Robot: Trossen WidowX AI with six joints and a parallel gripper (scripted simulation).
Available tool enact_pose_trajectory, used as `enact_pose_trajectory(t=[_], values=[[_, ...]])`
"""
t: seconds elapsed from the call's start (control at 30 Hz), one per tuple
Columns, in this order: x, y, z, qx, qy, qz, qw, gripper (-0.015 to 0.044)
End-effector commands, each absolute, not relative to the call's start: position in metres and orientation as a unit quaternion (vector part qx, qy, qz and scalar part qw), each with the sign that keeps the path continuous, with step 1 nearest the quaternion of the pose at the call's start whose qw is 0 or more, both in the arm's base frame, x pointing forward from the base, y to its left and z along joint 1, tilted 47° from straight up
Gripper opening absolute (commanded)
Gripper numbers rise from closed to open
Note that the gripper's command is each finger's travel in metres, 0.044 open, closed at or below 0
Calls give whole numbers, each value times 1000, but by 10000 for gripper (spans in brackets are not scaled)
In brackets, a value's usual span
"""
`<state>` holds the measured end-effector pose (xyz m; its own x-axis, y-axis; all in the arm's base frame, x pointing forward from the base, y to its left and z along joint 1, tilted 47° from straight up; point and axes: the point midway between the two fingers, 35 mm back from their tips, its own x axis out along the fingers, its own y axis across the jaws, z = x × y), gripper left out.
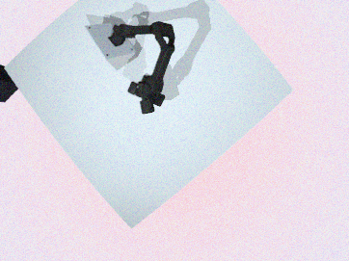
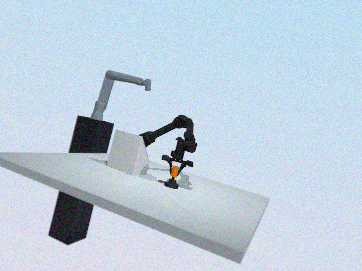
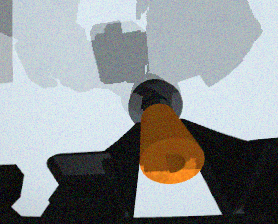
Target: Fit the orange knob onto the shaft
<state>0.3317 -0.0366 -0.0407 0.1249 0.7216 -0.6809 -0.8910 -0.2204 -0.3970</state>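
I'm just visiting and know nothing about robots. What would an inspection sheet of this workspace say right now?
Surface: pale grey table.
Job's things: orange knob held over the round pedestal, not yet pushed down; the shaft is hidden.
Clutter: nothing seen.
Grippers: gripper shut on the knob, pointing down.
Cables: nothing seen.
Surroundings: light wedge-shaped block at the arm's base, dark column with a grey camera boom, plain background.

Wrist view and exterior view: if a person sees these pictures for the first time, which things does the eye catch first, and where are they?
The orange knob stands out first, the only bright thing, held in the gripper in the middle of the wrist view. Just beyond its far end sits the dark round pedestal. In the exterior view, the black arm reaches down over the pale table, beside a tall dark column.
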Motion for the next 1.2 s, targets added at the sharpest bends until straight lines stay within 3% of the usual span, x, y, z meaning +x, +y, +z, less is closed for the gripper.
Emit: enact_pose_trajectory(t=[0.0,1.17], values=[[334,-39,-39,-431,98,652,616,0],[333,-36,-42,-431,98,652,616,0]])
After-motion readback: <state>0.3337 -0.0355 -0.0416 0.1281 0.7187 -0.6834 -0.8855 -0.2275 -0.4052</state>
